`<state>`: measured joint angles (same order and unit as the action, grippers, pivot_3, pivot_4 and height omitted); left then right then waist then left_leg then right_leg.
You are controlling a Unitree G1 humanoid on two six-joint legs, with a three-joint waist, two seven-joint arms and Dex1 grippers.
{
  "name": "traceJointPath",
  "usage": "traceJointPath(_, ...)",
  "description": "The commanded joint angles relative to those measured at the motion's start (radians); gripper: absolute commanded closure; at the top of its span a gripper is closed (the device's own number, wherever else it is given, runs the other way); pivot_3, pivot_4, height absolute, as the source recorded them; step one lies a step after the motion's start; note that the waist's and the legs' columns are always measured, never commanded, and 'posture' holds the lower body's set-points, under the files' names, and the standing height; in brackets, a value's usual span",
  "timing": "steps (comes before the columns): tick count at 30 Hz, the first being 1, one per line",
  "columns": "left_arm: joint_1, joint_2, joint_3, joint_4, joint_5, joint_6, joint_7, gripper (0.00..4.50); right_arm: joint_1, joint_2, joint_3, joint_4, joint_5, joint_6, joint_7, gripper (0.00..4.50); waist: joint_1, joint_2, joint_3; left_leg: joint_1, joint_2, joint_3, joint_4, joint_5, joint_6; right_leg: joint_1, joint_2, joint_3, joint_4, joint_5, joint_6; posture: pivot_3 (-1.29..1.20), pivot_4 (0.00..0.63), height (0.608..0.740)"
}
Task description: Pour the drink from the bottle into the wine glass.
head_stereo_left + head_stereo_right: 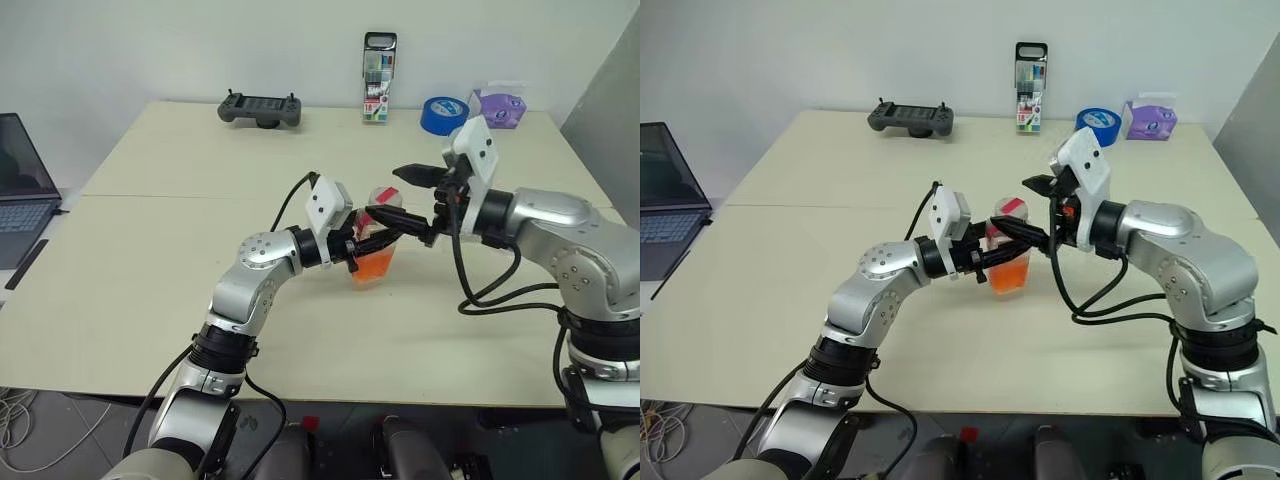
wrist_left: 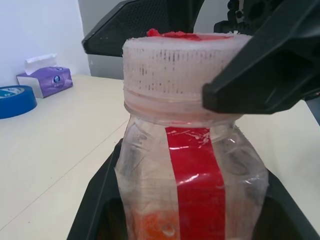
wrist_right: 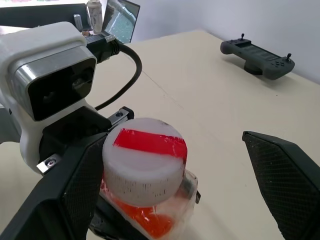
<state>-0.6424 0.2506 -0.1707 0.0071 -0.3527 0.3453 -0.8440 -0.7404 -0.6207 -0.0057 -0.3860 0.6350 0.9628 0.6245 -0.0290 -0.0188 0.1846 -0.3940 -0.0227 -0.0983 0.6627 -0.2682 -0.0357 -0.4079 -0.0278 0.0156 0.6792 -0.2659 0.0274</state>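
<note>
1. We see the bottle (image 1: pixel 377 243) standing upright near the middle of the bench (image 1: pixel 150 300), with orange drink (image 1: pixel 374 266) filling its lower part and the upper part clear.
2. Its white cap (image 3: pixel 143 160), with a red band across the top, is on the neck, and a red label strip (image 2: pixel 196 185) runs down the body.
3. The left pincer (image 1: pixel 362 247) is clamped shut on the bottle's body from the side.
4. The right pincer (image 1: pixel 392 196) is spread wide, one finger (image 1: pixel 402 222) beside the cap and the other above it; it grips nothing.
5. At the far edge of the bench stand a game controller (image 1: pixel 260 109), a clear marker case (image 1: pixel 379 77), a roll of blue tape (image 1: pixel 443 114) and a purple tissue pack (image 1: pixel 498 106).
6. A laptop (image 1: pixel 22 190) sits off the bench's left side.
</note>
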Motion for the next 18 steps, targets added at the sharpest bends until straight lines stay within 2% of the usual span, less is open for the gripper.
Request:
traceJointPath(1,-0.024,0.001,0.02,-0.028,-0.013,-0.02,-0.011,2.7,0.014,-0.034,-0.079,-0.027,0.022,0.015,-0.01,0.0,0.0,0.0,0.0,0.0,0.0,0.0,0.0,0.0,0.0,0.0,0.0,0.0,0.0,0.0,0.0,0.0,0.15,0.74)
traceJointPath(8,-0.026,0.007,0.019,-0.023,-0.01,-0.024,-0.02,2.7,0.036,-0.021,-0.131,-0.137,0.148,0.096,-0.044,0.0,0.0,0.0,0.0,0.0,0.0,0.0,0.0,0.0,0.0,0.0,0.0,0.0,0.0,0.0,0.0,0.0,0.15,0.74)
traceJointPath(15,-0.05,-0.004,0.04,0.033,0.016,-0.077,0.015,2.7,0.035,0.141,-0.141,-0.301,0.161,0.281,-0.368,0.0,0.001,0.0,0.0,0.0,0.0,-0.002,0.0,0.0,0.0,0.0,0.0,0.0,0.001,0.0,0.0,0.0,0.15,0.74)
traceJointPath(18,-0.067,-0.014,0.04,0.063,0.02,-0.098,0.011,2.7,0.033,0.21,-0.101,-0.353,0.068,0.344,-0.531,0.0,0.001,0.0,0.0,0.0,0.0,-0.002,0.0,0.0,0.0,0.0,0.0,0.0,0.001,0.0,0.0,0.0,0.15,0.74)
